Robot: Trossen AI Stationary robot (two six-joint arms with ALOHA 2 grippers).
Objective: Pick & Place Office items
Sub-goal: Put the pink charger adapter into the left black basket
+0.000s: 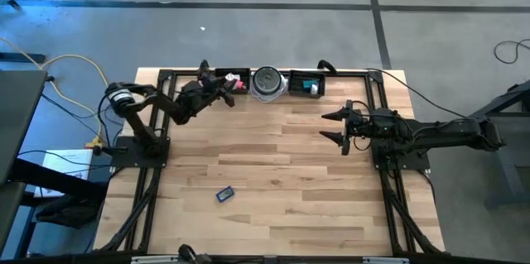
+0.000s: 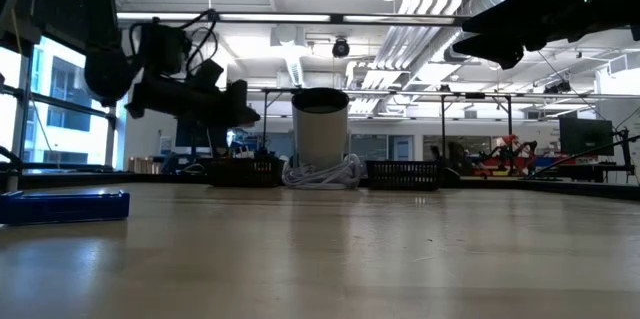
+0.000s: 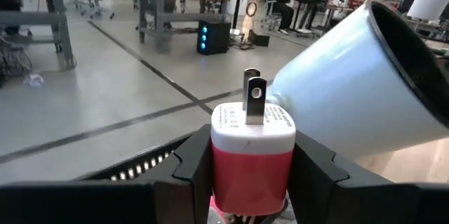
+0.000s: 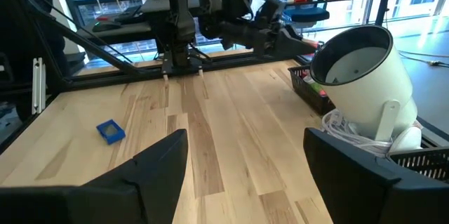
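Note:
My left gripper (image 1: 229,90) is over the left black tray (image 1: 233,76) at the table's far edge, shut on a red block with a white top and two metal prongs (image 3: 252,147). In the low view it hangs clear of the table (image 2: 235,109). A blue flat piece (image 1: 224,193) lies flat on the wood near the near-left part of the table (image 4: 110,131). A teal block (image 1: 312,87) sits in the right tray. My right gripper (image 1: 334,127) hovers open right of the table's middle, holding nothing (image 4: 245,154). My left gripper pinches the red block by its two opposite red side walls (image 3: 219,171), one finger (image 3: 193,164) on each side. The white top and the prongs (image 3: 252,97) stick out past the fingertips. The block is lifted clear, above the tray.
A round silver-grey disc, a white cup-shaped body on coiled cord (image 1: 267,83), stands between the two trays (image 4: 361,76), close to my left gripper. Black frame rails (image 1: 364,74) run along the table's edges. Bare wood (image 1: 273,165) lies between the arms.

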